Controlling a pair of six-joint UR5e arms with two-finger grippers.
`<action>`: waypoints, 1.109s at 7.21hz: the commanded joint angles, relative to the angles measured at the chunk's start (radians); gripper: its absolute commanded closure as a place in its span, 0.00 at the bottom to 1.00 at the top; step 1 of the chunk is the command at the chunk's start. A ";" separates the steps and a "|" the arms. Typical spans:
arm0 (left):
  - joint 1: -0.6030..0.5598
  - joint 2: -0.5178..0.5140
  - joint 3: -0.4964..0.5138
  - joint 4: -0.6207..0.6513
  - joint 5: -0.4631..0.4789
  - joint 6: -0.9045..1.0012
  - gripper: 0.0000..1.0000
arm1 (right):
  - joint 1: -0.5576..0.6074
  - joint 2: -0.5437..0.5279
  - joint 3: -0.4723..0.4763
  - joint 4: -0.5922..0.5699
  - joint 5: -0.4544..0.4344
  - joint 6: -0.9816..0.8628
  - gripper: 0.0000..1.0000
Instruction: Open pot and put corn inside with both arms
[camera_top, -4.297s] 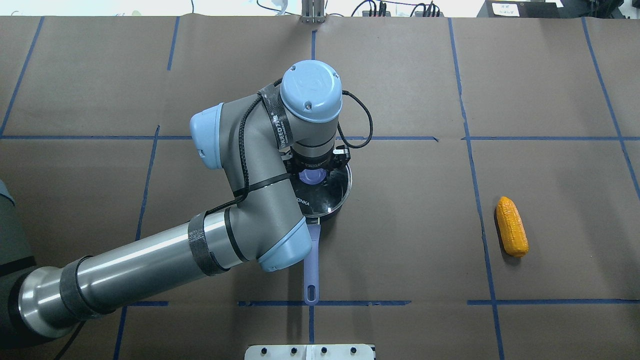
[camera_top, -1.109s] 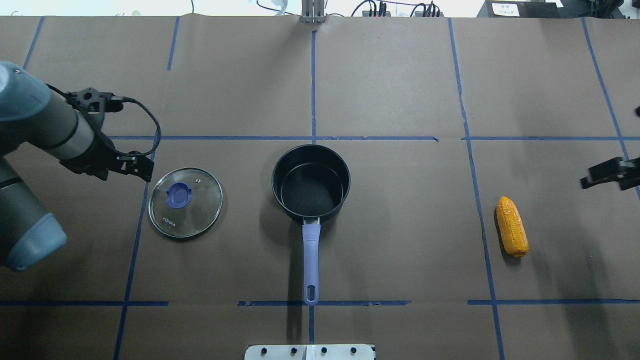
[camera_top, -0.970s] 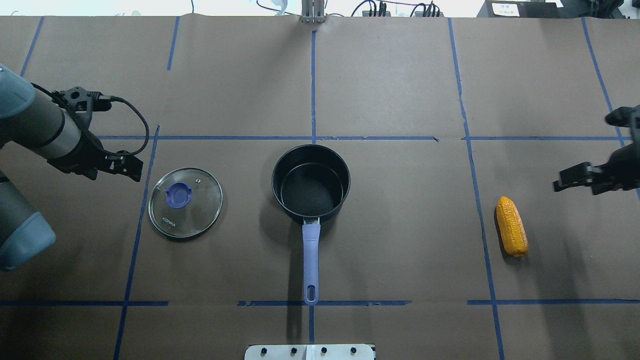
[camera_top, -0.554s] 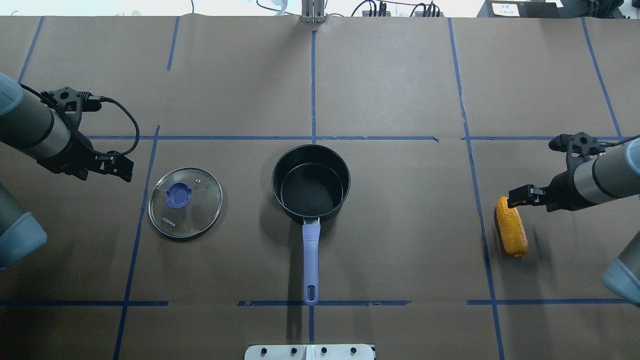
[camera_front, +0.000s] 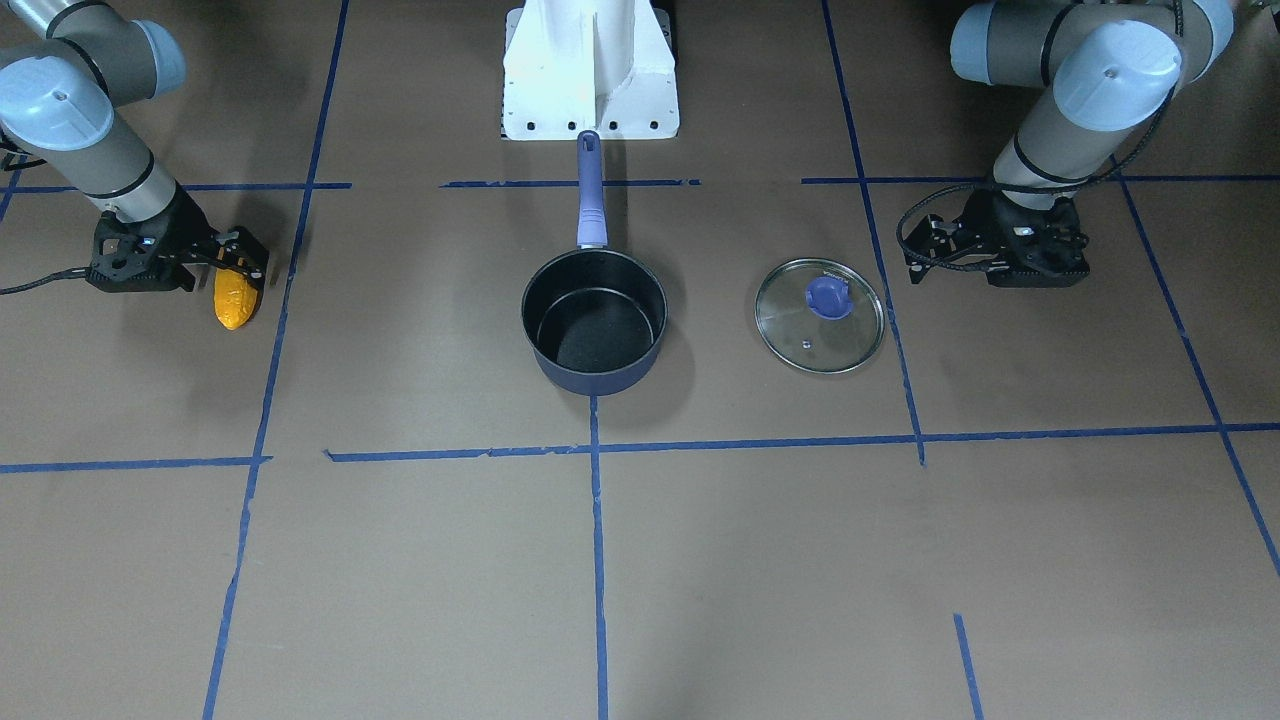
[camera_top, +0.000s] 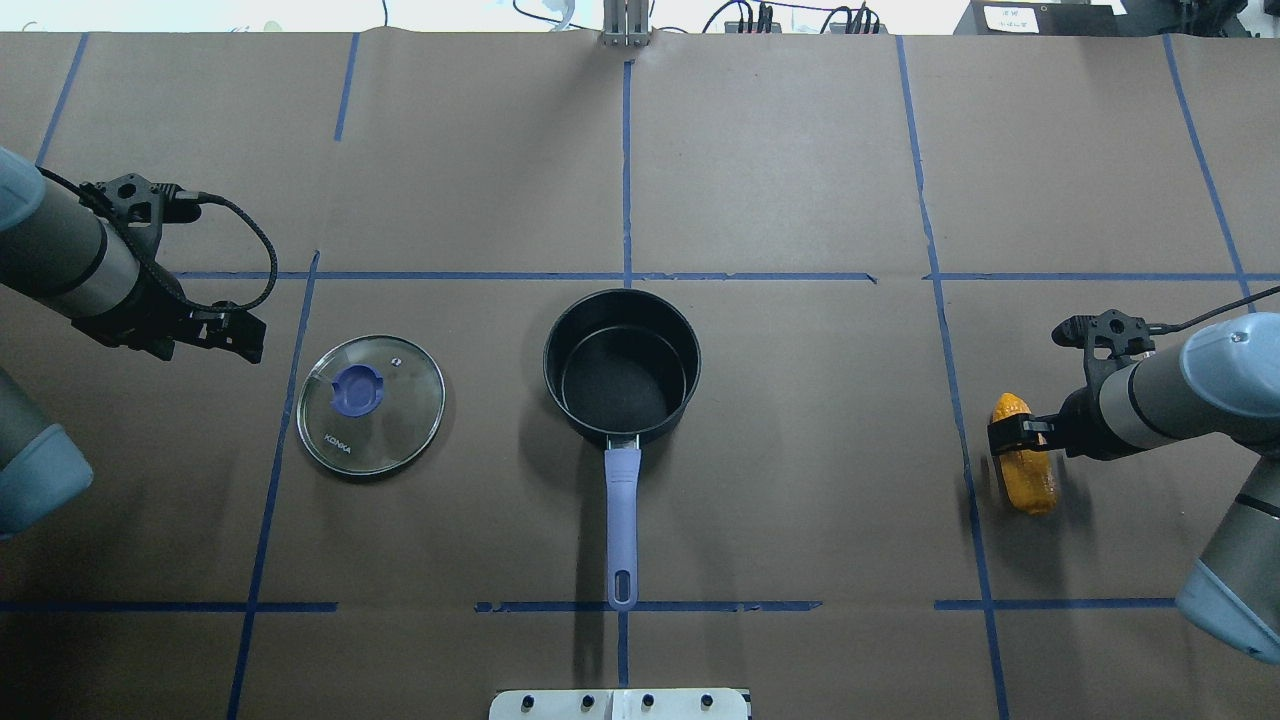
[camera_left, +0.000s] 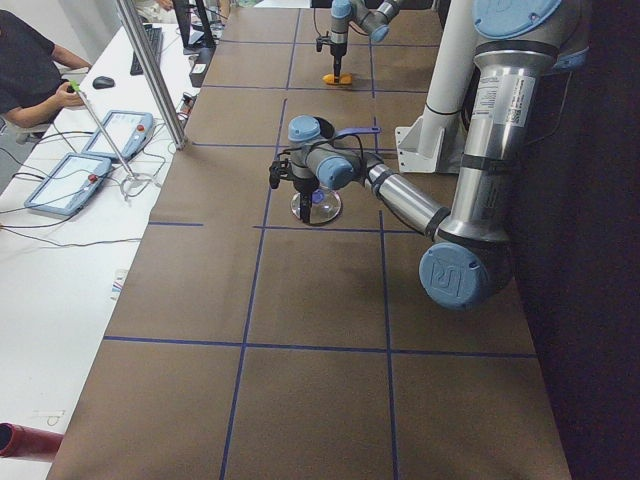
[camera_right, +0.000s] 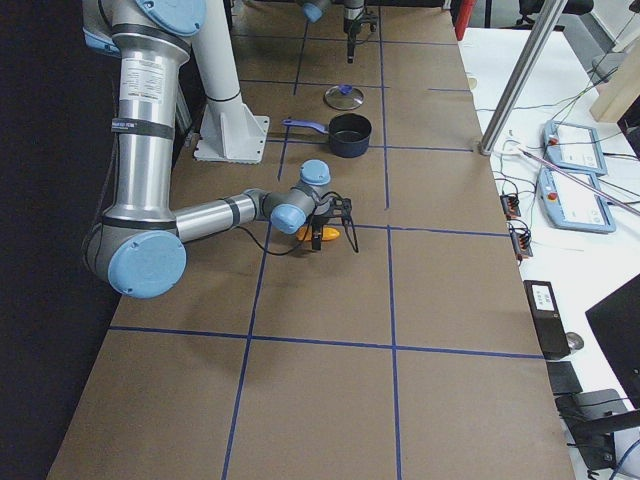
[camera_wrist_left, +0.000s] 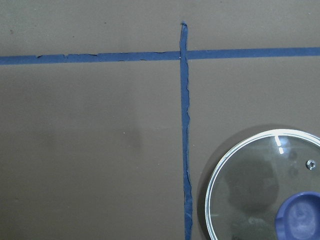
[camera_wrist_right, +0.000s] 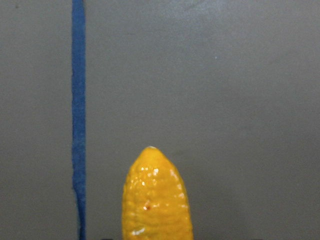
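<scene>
The dark navy pot (camera_top: 622, 368) stands uncovered at the table's middle, its purple-blue handle (camera_top: 621, 520) pointing toward the robot. Its glass lid (camera_top: 370, 404) lies flat on the table to the pot's left and also shows in the left wrist view (camera_wrist_left: 260, 190). The corn (camera_top: 1030, 487) lies at the right. My right gripper (camera_top: 1020, 437) is down over the corn's middle, jaws open on either side of it; the corn's tip shows in the right wrist view (camera_wrist_right: 156, 200). My left gripper (camera_top: 235, 335) is open and empty, left of the lid.
Brown paper with blue tape lines (camera_top: 625, 276) covers the table. The robot's white base plate (camera_front: 590, 70) sits just beyond the end of the pot handle. Operators' desks with pendants (camera_left: 70, 180) stand past the far table edge.
The left gripper took the lid off the pot, laid it to the left and drew back. The right arm came in from the right and lowered over the corn.
</scene>
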 joint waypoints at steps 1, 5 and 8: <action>0.000 0.001 -0.005 0.000 0.000 -0.005 0.00 | -0.008 0.001 -0.003 0.001 0.004 0.002 0.89; -0.002 0.001 -0.022 0.002 0.000 -0.005 0.00 | -0.012 0.169 0.065 -0.013 0.021 0.141 1.00; -0.002 0.016 -0.026 0.002 0.000 0.001 0.00 | -0.042 0.709 -0.034 -0.359 0.018 0.396 1.00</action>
